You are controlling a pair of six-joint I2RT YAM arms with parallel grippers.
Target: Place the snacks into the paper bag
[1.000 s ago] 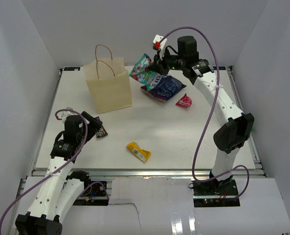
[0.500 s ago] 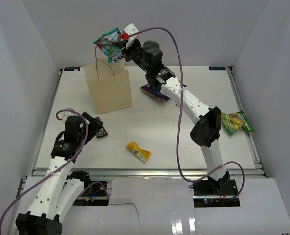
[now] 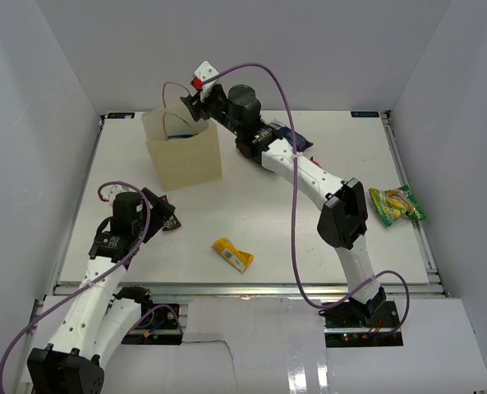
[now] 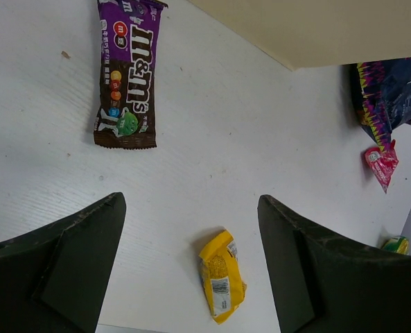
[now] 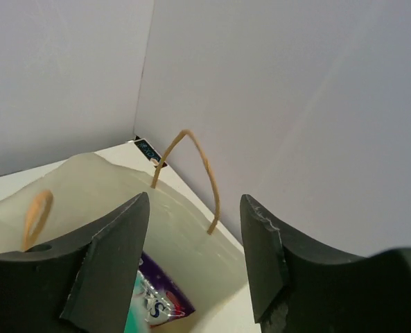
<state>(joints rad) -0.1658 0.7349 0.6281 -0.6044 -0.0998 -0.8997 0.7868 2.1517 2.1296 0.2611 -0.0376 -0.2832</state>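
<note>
The cream paper bag (image 3: 186, 156) stands upright at the back left. My right gripper (image 3: 191, 104) hangs open just above its mouth, nothing between its fingers (image 5: 195, 201). A teal-green candy bag (image 5: 144, 306) lies inside the paper bag (image 5: 191, 243). My left gripper (image 3: 161, 213) is open low over the table (image 4: 191, 201). A dark purple bar (image 4: 125, 76) lies ahead of it and a yellow bar (image 4: 221, 276) lies between its fingers' line of sight. The yellow bar (image 3: 232, 254) sits near the front edge.
A dark blue-purple bag (image 4: 392, 83) and a small red-pink pouch (image 4: 380, 165) lie right of the paper bag, mostly hidden under my right arm in the top view. A green-yellow packet (image 3: 397, 204) rests at the table's right edge. White walls enclose the table.
My right gripper has opened over the paper bag and the teal-green candy bag has dropped from it into the bag. The left arm has barely moved.
</note>
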